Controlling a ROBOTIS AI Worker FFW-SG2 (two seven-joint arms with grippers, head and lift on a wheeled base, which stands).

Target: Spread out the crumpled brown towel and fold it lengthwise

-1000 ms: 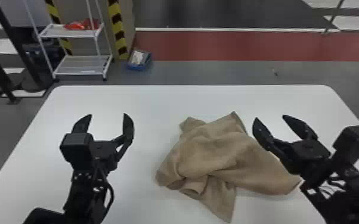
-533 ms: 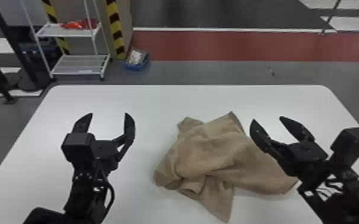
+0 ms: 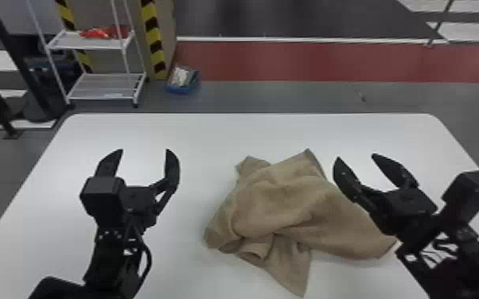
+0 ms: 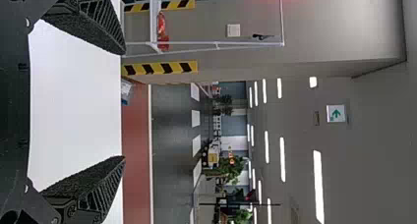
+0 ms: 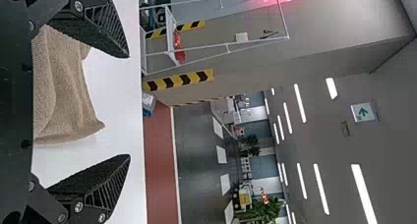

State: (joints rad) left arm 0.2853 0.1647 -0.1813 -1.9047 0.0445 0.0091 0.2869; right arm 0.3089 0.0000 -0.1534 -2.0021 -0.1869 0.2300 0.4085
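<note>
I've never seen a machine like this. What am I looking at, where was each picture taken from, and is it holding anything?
This is a robot with a left arm and a right arm, each ending in a tool with two flat black fingers. The head view looks forward and down from its head. The two wrist views come from cameras on its wrists; they are turned sideways, so the room seems tipped over. On the white table lies a crumpled brown towel, not yet spread out. The left tool is open, left of the towel; the right tool is open at the towel's right side. Neither holds anything.
</note>
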